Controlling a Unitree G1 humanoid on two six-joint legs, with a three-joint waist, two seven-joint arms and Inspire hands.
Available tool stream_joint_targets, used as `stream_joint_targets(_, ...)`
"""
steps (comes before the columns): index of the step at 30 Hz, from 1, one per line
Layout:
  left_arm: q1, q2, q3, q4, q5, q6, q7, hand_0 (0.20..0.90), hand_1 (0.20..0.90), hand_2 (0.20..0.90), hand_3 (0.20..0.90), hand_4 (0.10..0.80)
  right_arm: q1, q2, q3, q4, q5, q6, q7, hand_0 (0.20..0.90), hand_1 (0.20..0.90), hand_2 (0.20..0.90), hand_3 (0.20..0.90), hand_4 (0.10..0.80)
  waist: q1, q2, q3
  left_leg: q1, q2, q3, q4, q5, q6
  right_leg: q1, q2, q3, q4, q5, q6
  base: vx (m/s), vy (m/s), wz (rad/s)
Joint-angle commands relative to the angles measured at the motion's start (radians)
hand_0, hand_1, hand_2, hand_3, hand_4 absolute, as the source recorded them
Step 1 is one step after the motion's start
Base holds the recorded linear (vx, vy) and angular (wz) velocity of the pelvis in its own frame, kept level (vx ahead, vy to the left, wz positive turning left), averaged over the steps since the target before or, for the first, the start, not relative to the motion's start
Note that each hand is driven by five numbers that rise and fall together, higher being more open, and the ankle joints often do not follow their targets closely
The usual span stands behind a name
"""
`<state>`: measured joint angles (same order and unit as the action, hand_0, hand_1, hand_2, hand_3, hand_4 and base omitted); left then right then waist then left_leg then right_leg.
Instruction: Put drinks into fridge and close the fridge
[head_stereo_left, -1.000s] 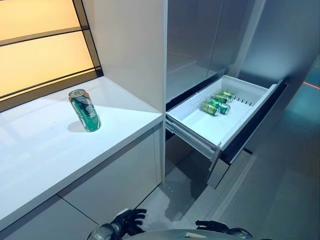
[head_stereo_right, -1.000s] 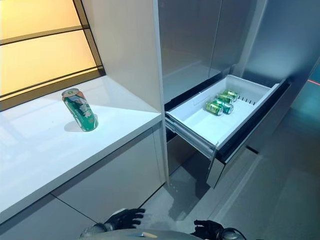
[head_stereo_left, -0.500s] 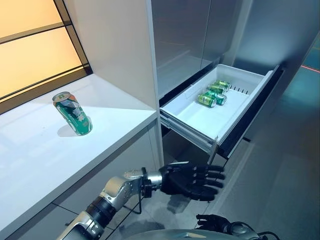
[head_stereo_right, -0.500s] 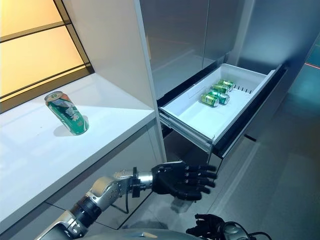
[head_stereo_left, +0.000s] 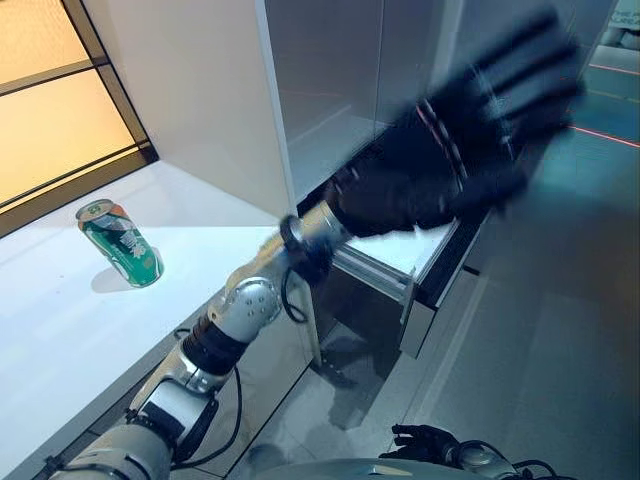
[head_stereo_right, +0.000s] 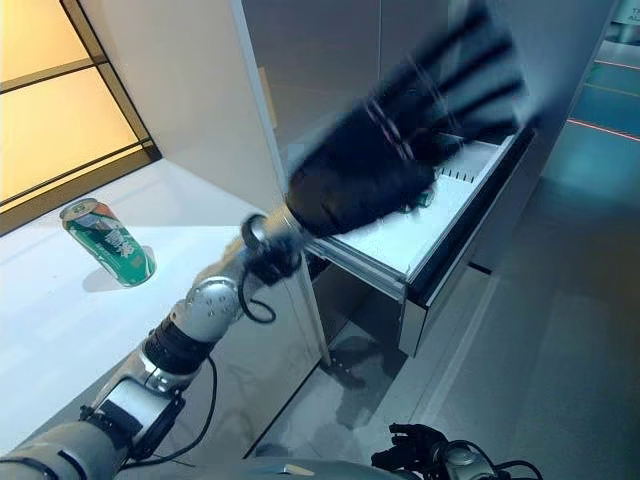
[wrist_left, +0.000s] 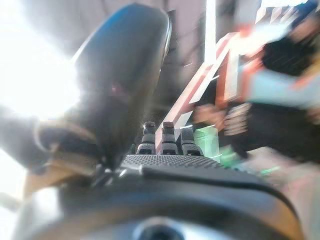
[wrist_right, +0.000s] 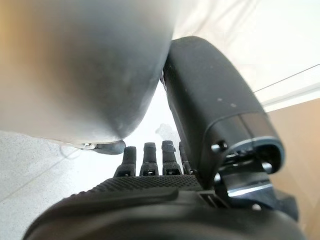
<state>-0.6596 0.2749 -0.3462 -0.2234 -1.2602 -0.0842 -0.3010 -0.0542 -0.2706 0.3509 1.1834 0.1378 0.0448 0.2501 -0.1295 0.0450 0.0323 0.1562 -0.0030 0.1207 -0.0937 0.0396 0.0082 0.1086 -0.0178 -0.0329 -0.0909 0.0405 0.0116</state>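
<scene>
- Your left hand (head_stereo_left: 440, 160) is hanging in the air at 1 o'clock in the head view, in front of the open fridge drawer (head_stereo_right: 440, 225), fingers (head_stereo_left: 520, 60) spread straight and carrying nothing.
- One green can (head_stereo_left: 120, 243) is standing tilted on the white tabletop (head_stereo_left: 60, 330) at 9 o'clock, well apart from that hand and untouched.
- A trace of green is showing in the drawer past the hand; you cannot tell more.
- Your right hand (head_stereo_right: 415, 447) is sitting low at 6 o'clock, fingers relaxed and empty.
- Judged step: fetching the tabletop can has not yet begun.
- Next, you are likely needing to swing the left hand toward 9 o'clock, wrap the can, place it in the drawer, then push the drawer closed.
</scene>
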Motion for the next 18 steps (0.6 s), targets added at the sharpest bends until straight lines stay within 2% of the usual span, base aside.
stream_joint_targets(1, -0.142, 0.045, 0.113, 0.037, 0.221, -0.249, 0.195, 0.9, 0.9, 0.9, 0.9, 0.8, 0.036, 0.052, 0.078, 0.075, -0.011, -0.005, 0.011, 0.9, 0.9, 0.9, 0.9, 0.8, 0.01, -0.05, -0.051, 0.007, -0.056, 0.004, 0.006, -0.095, 0.059, -0.003, -0.014, 0.009, 0.016, 0.01, 0.039, 0.031, 0.017, 0.0)
stream_joint_targets(2, -0.17, 0.096, 0.147, 0.071, 0.355, -0.277, 0.318, 0.9, 0.9, 0.9, 0.9, 0.8, 0.036, 0.046, 0.079, 0.083, -0.019, -0.007, 0.018, 0.9, 0.9, 0.9, 0.9, 0.8, 0.018, -0.049, -0.057, 0.008, -0.056, -0.001, 0.006, -0.095, 0.058, 0.002, -0.014, 0.004, 0.014, 0.006, 0.038, 0.0, 0.0, 0.0)
stream_joint_targets(3, -0.181, 0.121, 0.165, 0.096, 0.446, -0.291, 0.373, 0.9, 0.9, 0.9, 0.9, 0.8, 0.036, 0.045, 0.082, 0.084, -0.021, -0.006, 0.018, 0.9, 0.9, 0.9, 0.9, 0.8, 0.02, -0.048, -0.06, 0.009, -0.056, -0.003, 0.006, -0.094, 0.056, 0.004, -0.013, 0.0, 0.013, 0.003, 0.037, 0.0, 0.0, 0.0)
stream_joint_targets(4, -0.186, 0.132, 0.171, 0.104, 0.477, -0.292, 0.395, 0.9, 0.9, 0.9, 0.9, 0.8, 0.036, 0.044, 0.082, 0.086, -0.024, -0.006, 0.02, 0.9, 0.9, 0.9, 0.9, 0.8, 0.022, -0.047, -0.061, 0.009, -0.056, -0.004, 0.006, -0.094, 0.056, 0.005, -0.013, -0.001, 0.013, 0.002, 0.037, 0.0, 0.0, 0.0)
stream_joint_targets(6, -0.22, 0.204, 0.204, 0.139, 0.65, -0.251, 0.512, 0.9, 0.9, 0.9, 0.9, 0.8, 0.033, 0.038, 0.083, 0.098, -0.033, -0.01, 0.028, 0.9, 0.9, 0.9, 0.9, 0.8, 0.034, -0.045, -0.071, 0.008, -0.056, -0.011, 0.006, -0.093, 0.053, 0.009, -0.013, -0.01, 0.012, -0.003, 0.034, 0.0, 0.0, 0.0)
stream_joint_targets(8, -0.251, 0.276, 0.221, 0.178, 0.755, -0.187, 0.59, 0.9, 0.9, 0.9, 0.9, 0.8, 0.028, 0.034, 0.089, 0.106, -0.04, -0.01, 0.036, 0.9, 0.9, 0.9, 0.9, 0.8, 0.048, -0.044, -0.081, 0.006, -0.056, -0.023, 0.006, -0.091, 0.05, 0.013, -0.013, -0.023, 0.012, -0.009, 0.032, 0.026, 0.025, 0.05)
stream_joint_targets(14, -0.27, 0.386, 0.22, 0.26, 0.788, -0.089, 0.686, 0.9, 0.9, 0.9, 0.9, 0.8, 0.006, 0.033, 0.104, 0.102, -0.036, 0.005, 0.045, 0.9, 0.9, 0.9, 0.9, 0.8, 0.084, -0.04, -0.088, -0.001, -0.059, -0.051, 0.006, -0.088, 0.047, 0.016, -0.019, -0.051, 0.019, -0.021, 0.03, 0.004, 0.016, 0.13)
stream_joint_targets(18, -0.233, 0.416, 0.24, 0.313, 0.776, -0.063, 0.72, 0.9, 0.9, 0.9, 0.9, 0.8, 0.001, 0.04, 0.111, 0.096, -0.038, 0.014, 0.042, 0.9, 0.9, 0.9, 0.9, 0.8, 0.102, -0.038, -0.084, -0.002, -0.061, -0.067, 0.006, -0.087, 0.047, 0.019, -0.023, -0.067, 0.026, -0.029, 0.03, -0.008, 0.013, 0.12)
